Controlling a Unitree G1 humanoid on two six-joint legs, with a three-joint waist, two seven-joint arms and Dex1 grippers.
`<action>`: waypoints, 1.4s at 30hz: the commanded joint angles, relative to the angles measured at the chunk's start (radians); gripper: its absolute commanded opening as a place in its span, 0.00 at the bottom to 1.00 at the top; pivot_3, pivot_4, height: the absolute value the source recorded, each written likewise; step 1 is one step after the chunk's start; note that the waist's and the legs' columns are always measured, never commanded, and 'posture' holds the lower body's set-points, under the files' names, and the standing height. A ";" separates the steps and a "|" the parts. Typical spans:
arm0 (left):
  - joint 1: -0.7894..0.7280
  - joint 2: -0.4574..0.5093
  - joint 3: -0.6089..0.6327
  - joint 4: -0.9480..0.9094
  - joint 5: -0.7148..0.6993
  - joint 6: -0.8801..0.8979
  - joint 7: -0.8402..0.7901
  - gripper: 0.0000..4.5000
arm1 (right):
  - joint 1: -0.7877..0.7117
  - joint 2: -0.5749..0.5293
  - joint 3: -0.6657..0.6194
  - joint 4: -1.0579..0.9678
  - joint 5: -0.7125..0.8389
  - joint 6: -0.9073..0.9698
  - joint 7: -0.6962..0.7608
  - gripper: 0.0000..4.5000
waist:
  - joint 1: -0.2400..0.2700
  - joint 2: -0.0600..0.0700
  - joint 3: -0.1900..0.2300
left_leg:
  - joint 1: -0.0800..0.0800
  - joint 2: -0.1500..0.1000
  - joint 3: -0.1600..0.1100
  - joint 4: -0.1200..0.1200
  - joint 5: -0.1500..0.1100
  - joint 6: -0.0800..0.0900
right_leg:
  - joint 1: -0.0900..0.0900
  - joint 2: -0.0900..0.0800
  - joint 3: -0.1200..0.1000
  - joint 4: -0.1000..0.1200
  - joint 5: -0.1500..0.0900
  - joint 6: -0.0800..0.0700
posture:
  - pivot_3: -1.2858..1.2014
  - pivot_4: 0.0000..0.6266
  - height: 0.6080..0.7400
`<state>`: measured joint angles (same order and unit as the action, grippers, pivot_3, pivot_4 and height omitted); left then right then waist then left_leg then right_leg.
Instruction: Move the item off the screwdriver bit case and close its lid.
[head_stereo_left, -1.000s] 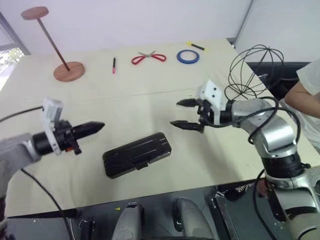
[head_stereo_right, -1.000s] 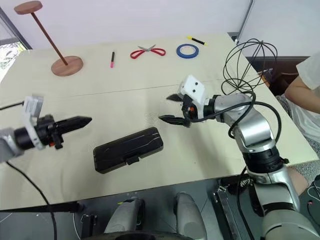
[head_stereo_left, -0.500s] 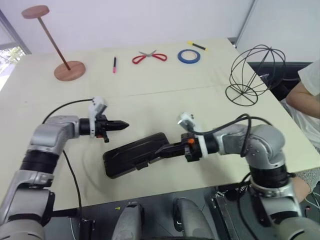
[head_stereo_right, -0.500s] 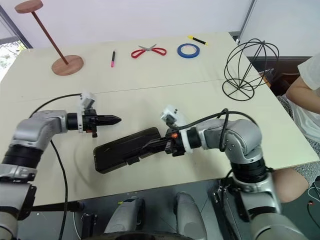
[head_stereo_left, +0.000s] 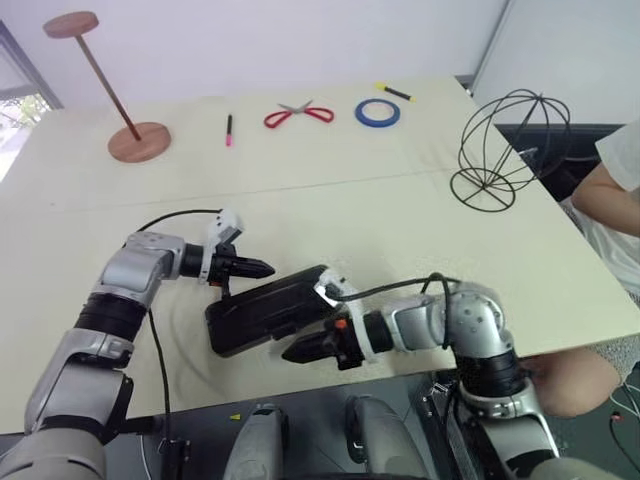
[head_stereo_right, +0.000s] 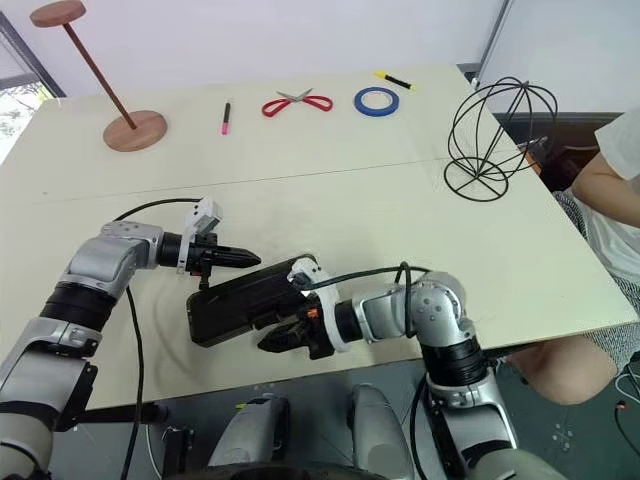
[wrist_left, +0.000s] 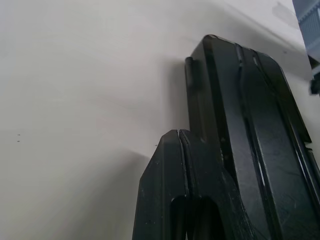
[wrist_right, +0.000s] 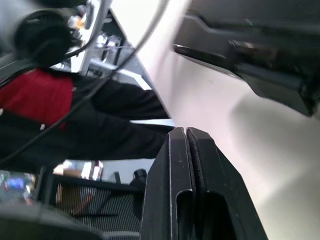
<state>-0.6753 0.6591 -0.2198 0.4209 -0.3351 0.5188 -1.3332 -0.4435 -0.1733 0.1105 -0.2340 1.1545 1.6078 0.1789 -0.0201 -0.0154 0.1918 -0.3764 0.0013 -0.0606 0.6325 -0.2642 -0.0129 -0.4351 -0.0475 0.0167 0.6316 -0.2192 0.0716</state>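
**Case shut, both grippers closed beside it**

The case (head_stereo_left: 268, 309) lies flat on the table (head_stereo_left: 330, 215) with its lid (wrist_left: 260, 150) down. The sphere frame (head_stereo_left: 505, 148) stands well apart, near the table's far right edge. The left gripper (head_stereo_left: 262, 268), fingers pressed together and empty, points at the case's far edge. The right gripper (head_stereo_left: 292, 352), likewise closed and empty, sits at the near edge by the latch tab (wrist_right: 272, 65).
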 joint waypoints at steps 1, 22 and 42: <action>-0.018 -0.009 0.015 -0.045 0.001 0.001 -0.011 0.00 | 0.029 0.058 -0.036 0.014 0.077 0.007 -0.168 0.01 | 0.001 0.000 0.000 | 0.000 0.000 0.000 0.000 0.000 0.000 | 0.000 0.000 0.000 0.000 0.000 0.000 | 0.52 0.24 1.00; 0.033 -0.050 -0.051 -0.033 0.134 -0.156 -0.036 0.00 | 0.082 0.228 -0.178 0.008 -0.013 0.007 -0.461 0.01 | 0.000 -0.001 -0.002 | 0.002 0.000 0.000 0.000 0.000 0.000 | 0.001 0.001 0.000 0.000 0.000 0.000 | 0.52 0.24 1.00; 0.117 -0.101 -0.122 -0.045 0.236 -0.254 -0.066 0.00 | 0.050 0.142 -0.008 -0.080 -0.256 -0.129 -0.320 0.01 | 0.001 -0.001 -0.013 | 0.003 0.000 0.000 0.000 -0.001 0.001 | 0.004 0.000 0.000 -0.002 -0.001 0.001 | 0.52 0.24 1.00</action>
<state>-0.6080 0.5854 -0.2594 0.3889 -0.1085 0.2500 -1.3457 -0.3686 -0.0088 0.1153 -0.2954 0.9830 1.5580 -0.1353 -0.0194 -0.0166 0.1787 -0.3731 0.0014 -0.0608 0.6325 -0.2649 -0.0116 -0.4306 -0.0473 0.0164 0.6297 -0.2199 0.0725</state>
